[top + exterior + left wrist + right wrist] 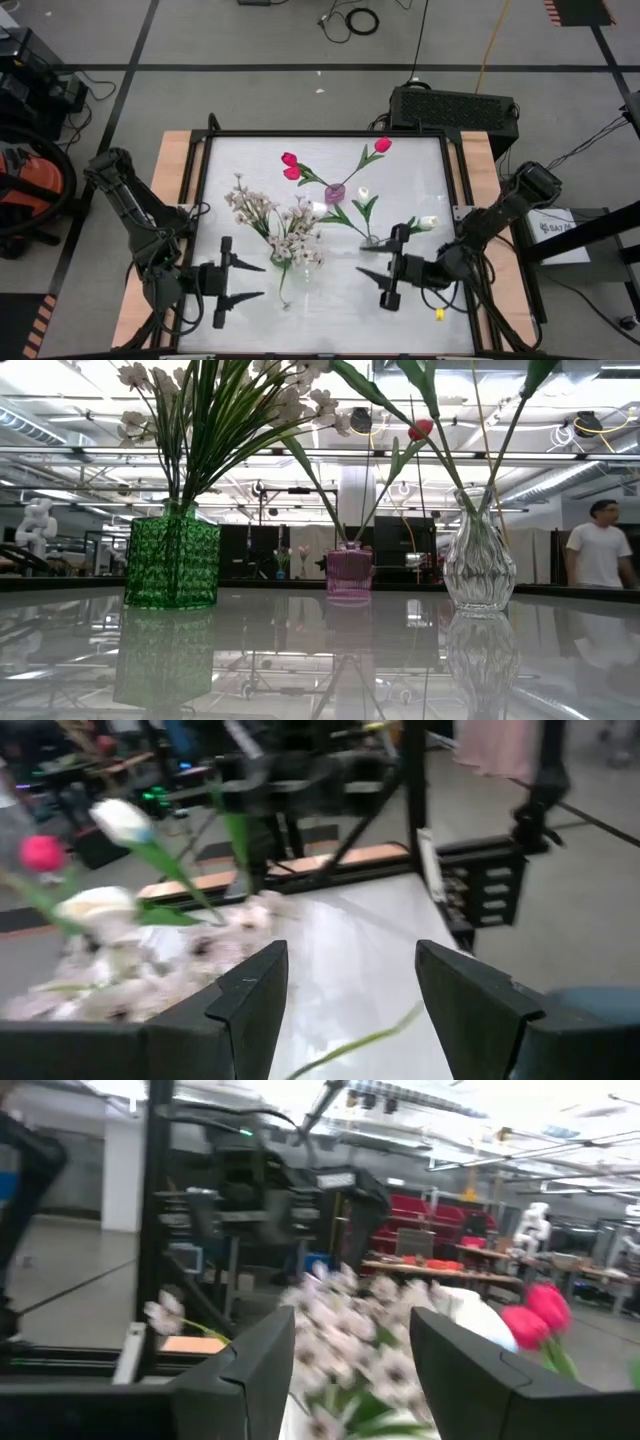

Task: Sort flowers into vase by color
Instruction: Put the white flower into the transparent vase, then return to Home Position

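Nearest you, the left tool (243, 281) waits spread and empty beside the green vase (172, 561), while the right tool (378, 277) hangs spread and empty just in front of the clear vase (480, 566). Back it off level so no finger snags the white tulips (428, 223) leaning from that vase. Beyond, the pink-red tulips (290, 166) stand in the pink vase (349, 572); the worktop (330, 300) shows no loose stem, so sorting looks finished.

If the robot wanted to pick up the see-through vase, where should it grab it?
Probably at the narrow neck of the clear vase, just above its wide ribbed belly, reaching in level from the side. Stems stick out of the top, so coming straight down would likely bump them.
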Motion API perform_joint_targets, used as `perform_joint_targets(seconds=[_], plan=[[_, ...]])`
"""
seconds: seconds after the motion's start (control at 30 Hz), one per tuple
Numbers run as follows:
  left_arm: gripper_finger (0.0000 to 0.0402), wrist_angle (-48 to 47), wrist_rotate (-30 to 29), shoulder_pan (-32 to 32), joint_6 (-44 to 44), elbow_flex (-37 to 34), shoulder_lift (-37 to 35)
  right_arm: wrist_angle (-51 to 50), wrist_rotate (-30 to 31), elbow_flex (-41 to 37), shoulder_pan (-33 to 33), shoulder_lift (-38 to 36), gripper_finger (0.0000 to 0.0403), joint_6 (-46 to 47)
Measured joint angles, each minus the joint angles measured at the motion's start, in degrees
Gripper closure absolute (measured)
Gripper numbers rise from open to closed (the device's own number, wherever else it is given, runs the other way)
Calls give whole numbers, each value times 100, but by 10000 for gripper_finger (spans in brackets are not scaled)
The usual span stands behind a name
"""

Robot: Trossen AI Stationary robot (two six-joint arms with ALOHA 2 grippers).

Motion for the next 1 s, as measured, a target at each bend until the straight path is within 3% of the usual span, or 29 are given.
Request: perform_joint_targets(seconds=[0.17,0.33,0.43,0.57,0.63,0.8,0.9,1.0], plan=[[174,-149,-526,-141,-148,5,-281,-1306,63,1068,304,0,211,-186],[174,-362,-612,-278,65,6,-803,-2868,782,2251,857,-14,230,-933],[176,-478,-606,-271,320,7,-1306,-4094,1255,2954,1276,-287,269,-1084],[200,-950,-468,-234,313,7,-1997,-5918,1310,3531,1775,-1067,354,-258],[221,-1078,-465,-188,323,-48,-2240,-6889,1301,3536,1923,-1539,389,361],[277,-1352,-441,-58,320,-334,-2552,-8958,1372,3239,1906,-2748,394,2307],[312,-1344,-440,19,254,-660,-2668,-9039,1363,2682,1684,-3347,401,2520],[345,-1216,-430,87,165,-1012,-2776,-8375,1306,1880,1525,-3954,401,2221]])
